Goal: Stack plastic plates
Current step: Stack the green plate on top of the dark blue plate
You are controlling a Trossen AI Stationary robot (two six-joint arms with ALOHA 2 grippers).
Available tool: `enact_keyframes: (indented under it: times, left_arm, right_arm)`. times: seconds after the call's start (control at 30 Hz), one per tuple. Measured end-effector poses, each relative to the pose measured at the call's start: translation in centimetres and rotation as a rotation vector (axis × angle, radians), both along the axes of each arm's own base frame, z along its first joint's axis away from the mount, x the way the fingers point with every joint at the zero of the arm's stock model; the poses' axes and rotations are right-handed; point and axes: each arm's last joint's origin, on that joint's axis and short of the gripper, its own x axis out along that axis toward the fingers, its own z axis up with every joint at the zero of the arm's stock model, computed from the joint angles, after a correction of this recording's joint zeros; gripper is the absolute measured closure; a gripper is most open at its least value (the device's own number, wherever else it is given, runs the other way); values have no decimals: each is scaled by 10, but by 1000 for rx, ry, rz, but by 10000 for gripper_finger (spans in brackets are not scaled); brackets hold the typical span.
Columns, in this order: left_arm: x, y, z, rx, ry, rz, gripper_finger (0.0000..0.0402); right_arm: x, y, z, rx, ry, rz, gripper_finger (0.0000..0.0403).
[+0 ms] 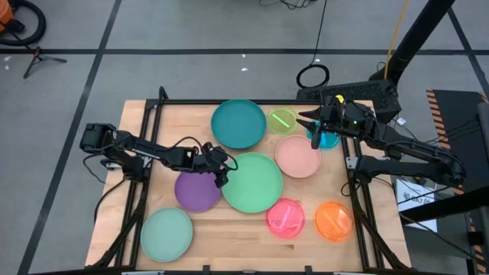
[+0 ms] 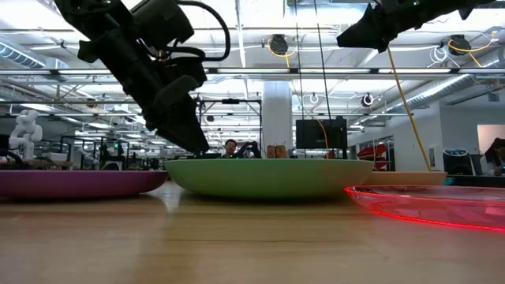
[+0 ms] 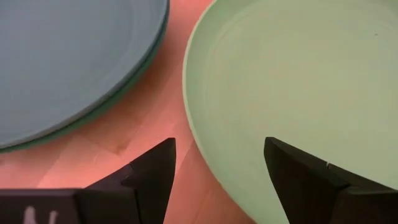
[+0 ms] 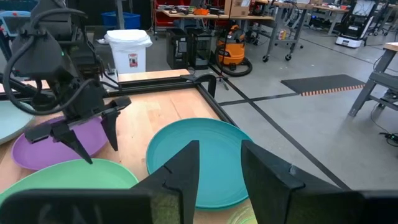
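Note:
A large green plate (image 1: 256,183) lies flat at the table's middle, with a purple plate (image 1: 197,192) to its left. Behind it are a teal plate (image 1: 238,124), a small lime plate (image 1: 281,120), a pale pink plate (image 1: 298,156) and a small blue plate (image 1: 328,140). Hot pink (image 1: 286,218), orange (image 1: 333,221) and mint (image 1: 166,234) plates lie near the front edge. My left gripper (image 1: 222,174) is open and low, one finger on each side of the green plate's left rim (image 3: 199,143). My right gripper (image 1: 315,131) is open and raised above the blue plate.
A black metal frame (image 1: 145,145) borders the table's left, far and right edges. Bare wood (image 1: 229,244) shows between the mint and hot pink plates. In the left wrist view a second, darker rim (image 3: 124,87) shows under the teal plate. A person (image 2: 230,147) sits far behind the table.

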Motion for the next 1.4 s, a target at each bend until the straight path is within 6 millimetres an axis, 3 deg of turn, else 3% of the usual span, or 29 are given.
enact_keyframes:
  times: [0.7, 1.0, 1.4]
  left_arm:
    - [6, 2, -12, -14, 11, 23, 151]
    - [10, 1, -28, -35, 38, 30, 151]
    - [12, 1, -30, -48, 27, 37, 151]
  right_arm:
    - [0, 0, 0, -17, 8, 4, 289]
    - [0, 0, 0, -17, 8, 4, 289]
    - [0, 0, 0, -17, 8, 4, 289]
